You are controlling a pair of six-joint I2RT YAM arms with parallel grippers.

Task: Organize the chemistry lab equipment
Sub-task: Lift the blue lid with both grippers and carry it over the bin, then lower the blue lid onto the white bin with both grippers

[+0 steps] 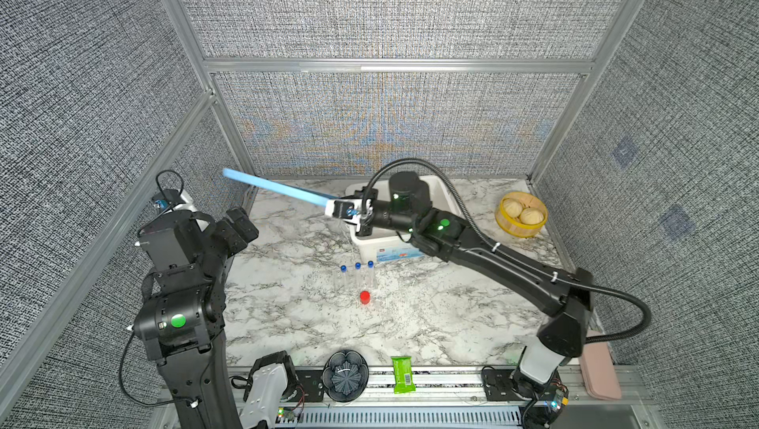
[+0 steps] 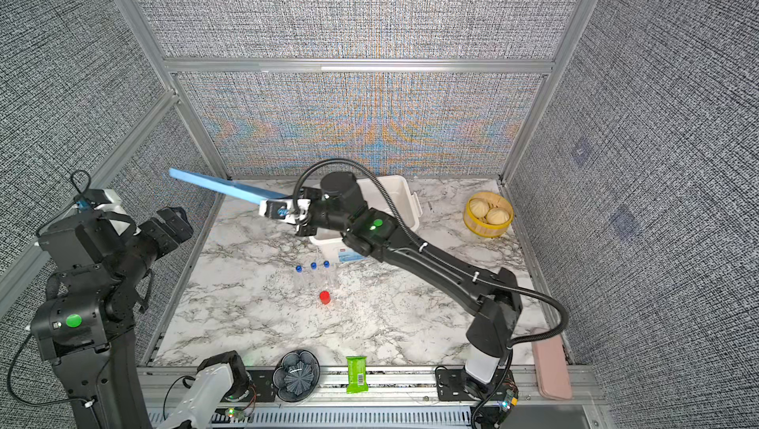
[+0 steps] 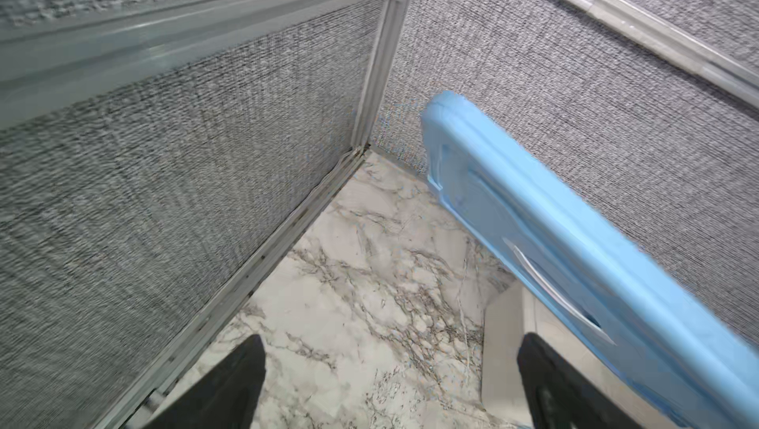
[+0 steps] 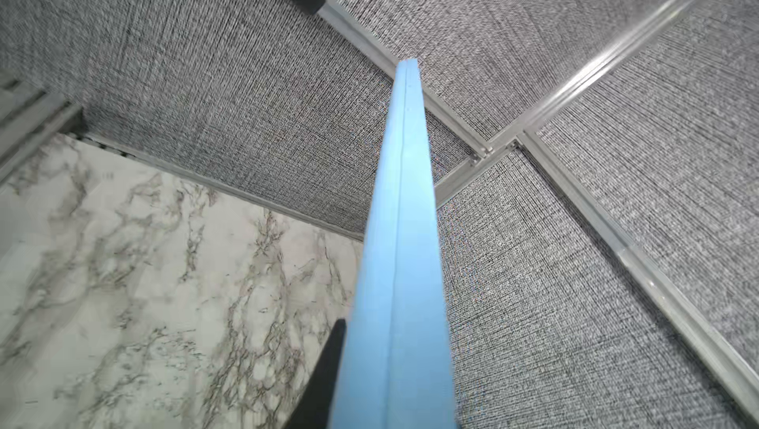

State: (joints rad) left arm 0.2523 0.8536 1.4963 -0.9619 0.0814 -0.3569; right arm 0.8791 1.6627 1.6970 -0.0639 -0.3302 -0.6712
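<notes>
Tubes with blue caps (image 1: pixel 357 277) and the red-capped vial (image 1: pixel 364 296) are seen upright just in front of the white bin (image 1: pixel 371 247), nearest the right gripper (image 1: pixel 349 213), which is clamped on the blue lid (image 1: pixel 279 190), its length aimed past the spread, empty left gripper (image 3: pixel 388 349) farther off.

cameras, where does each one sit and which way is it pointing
Both top views: high over the front edge, looking down at the white marble tabletop; both black arms show, the right gripper clamping a light blue plastic lid.
Left wrist: on the left arm, facing the far left wall corner; its open left gripper shows.
Right wrist: on the right arm, sighting along the lid's edge; one black finger shows.
Shared: the lid appears in every view.
</notes>
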